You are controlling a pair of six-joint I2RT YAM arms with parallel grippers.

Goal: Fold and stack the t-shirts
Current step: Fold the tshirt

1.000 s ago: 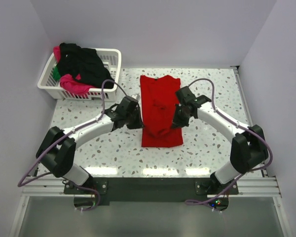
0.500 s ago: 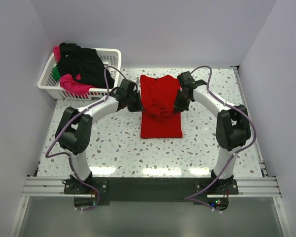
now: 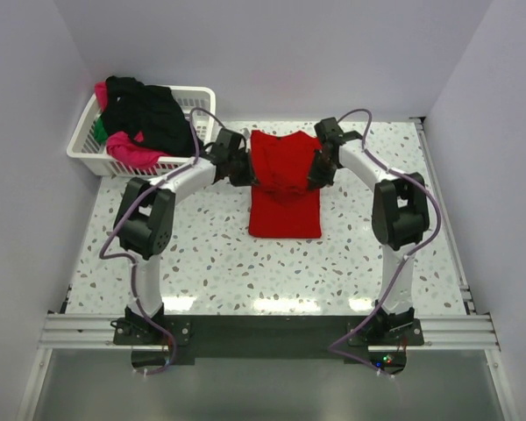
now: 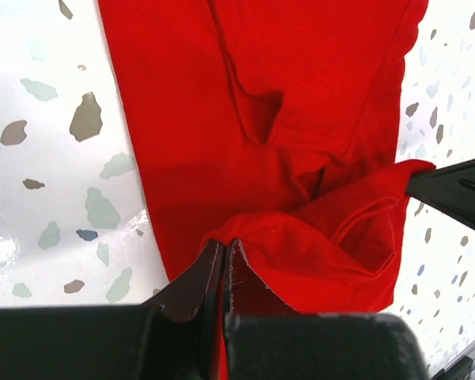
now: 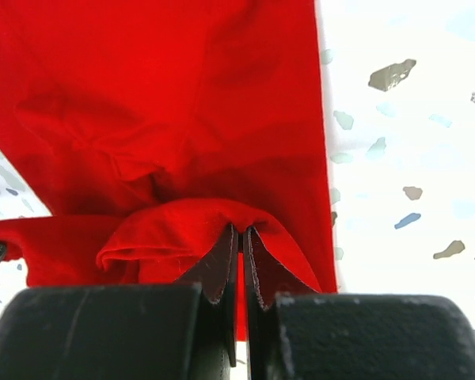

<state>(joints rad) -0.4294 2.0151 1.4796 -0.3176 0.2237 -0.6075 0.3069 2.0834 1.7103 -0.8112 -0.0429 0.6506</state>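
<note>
A plain red t-shirt point(image 3: 285, 189) lies lengthwise on the speckled table, its near half flat. My left gripper point(image 3: 243, 172) is shut on the shirt's left edge and my right gripper point(image 3: 319, 172) is shut on its right edge; between them a fold of the cloth is lifted over the far half. In the left wrist view the gripper point(image 4: 224, 247) pinches a red hem point(image 4: 301, 245). In the right wrist view the gripper point(image 5: 241, 231) pinches a bunched red fold point(image 5: 182, 226). Black, magenta-pink and green shirts point(image 3: 145, 118) are heaped in the basket.
A white lattice basket point(image 3: 197, 110) stands at the far left corner of the table. White walls close in the left, back and right sides. Cables loop off both arms above the table.
Both grippers have carried the red shirt's edges away from the bases toward the far end. The arms are stretched further out and the visible near part of the shirt is longer.
</note>
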